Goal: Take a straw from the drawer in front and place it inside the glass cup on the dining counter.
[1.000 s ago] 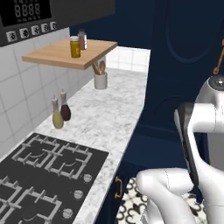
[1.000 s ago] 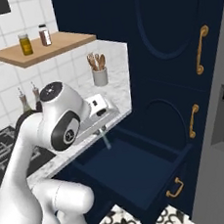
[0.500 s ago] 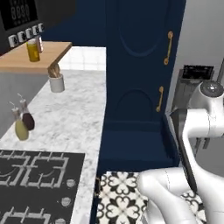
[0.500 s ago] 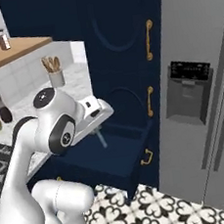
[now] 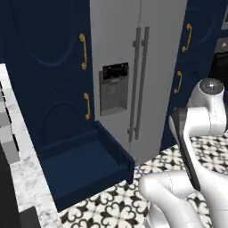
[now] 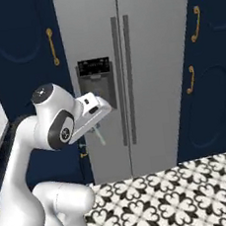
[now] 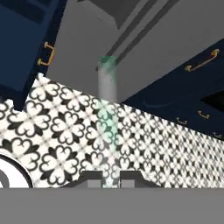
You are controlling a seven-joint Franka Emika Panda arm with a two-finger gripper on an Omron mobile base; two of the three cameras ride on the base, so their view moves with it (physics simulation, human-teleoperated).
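- The gripper [image 7: 111, 178] at the bottom centre of the hand view is clenched on the straw [image 7: 107, 113], a pale green tube running up the middle of the frame.
- The grip sits at one end only, so a sharp swing could make the straw tilt or slip out.
- In the lower left of the left base view the drawer [image 5: 84, 167] stands open; the base could catch it when driving.
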